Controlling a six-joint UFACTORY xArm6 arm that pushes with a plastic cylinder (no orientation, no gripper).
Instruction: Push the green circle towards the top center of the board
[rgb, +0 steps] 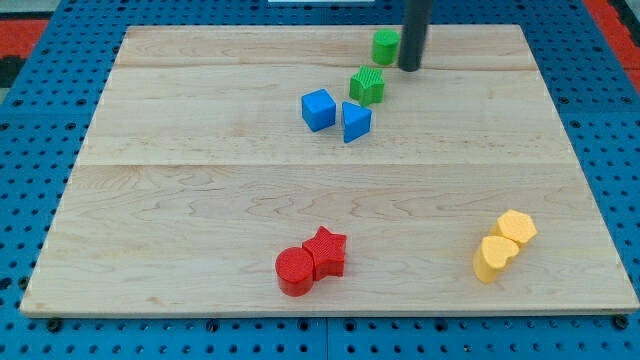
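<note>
The green circle (385, 46) stands near the view's top, a little right of centre on the wooden board (200, 200). My tip (409, 68) rests on the board just to the right of it and slightly lower, close to it or touching it. A second green block (367, 86), star-like in shape, lies just below the circle and to the lower left of my tip.
A blue cube (318, 109) and a blue triangle (355, 122) sit below the green blocks. A red circle (295, 271) and a red star (327, 251) touch at the bottom centre. Two yellow blocks (516, 229) (493, 258) touch at the bottom right.
</note>
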